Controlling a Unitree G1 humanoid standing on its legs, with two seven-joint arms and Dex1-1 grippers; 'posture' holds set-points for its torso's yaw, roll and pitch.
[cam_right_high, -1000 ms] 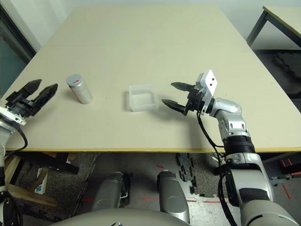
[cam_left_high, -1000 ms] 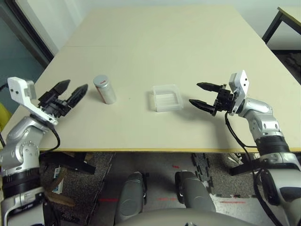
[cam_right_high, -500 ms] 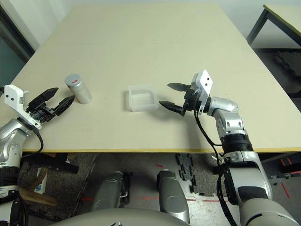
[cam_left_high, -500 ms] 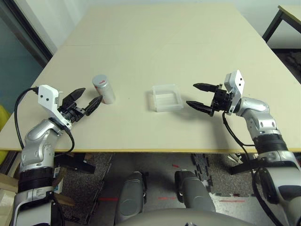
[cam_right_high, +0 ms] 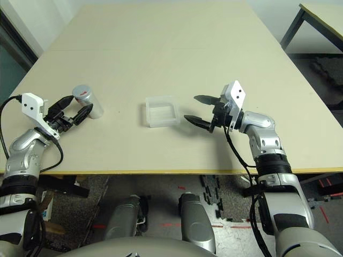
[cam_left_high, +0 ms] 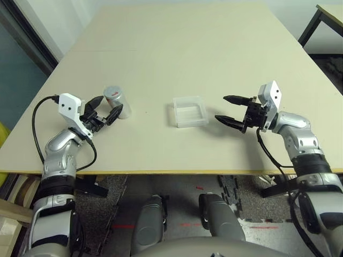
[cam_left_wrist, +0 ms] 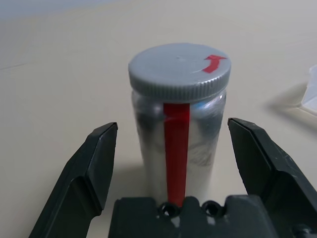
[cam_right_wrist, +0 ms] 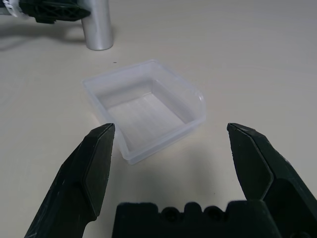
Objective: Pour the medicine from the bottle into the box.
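left gripper [cam_left_high: 105, 108] spread wide, its fingers flanking the upright capped bottle [cam_left_high: 116, 100] without touching it. clear box [cam_left_high: 189, 111] sits mid-table; right gripper [cam_left_high: 227, 109] hovers just right of it, splayed and empty.

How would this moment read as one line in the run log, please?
left gripper: open, around the bottle, not closed yet | right gripper: open, beside the box | bottle: upright, cap on | box: looks empty

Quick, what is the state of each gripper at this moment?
Left gripper: open, one finger on each side of the bottle, holding nothing.
Right gripper: open, facing the box, holding nothing.
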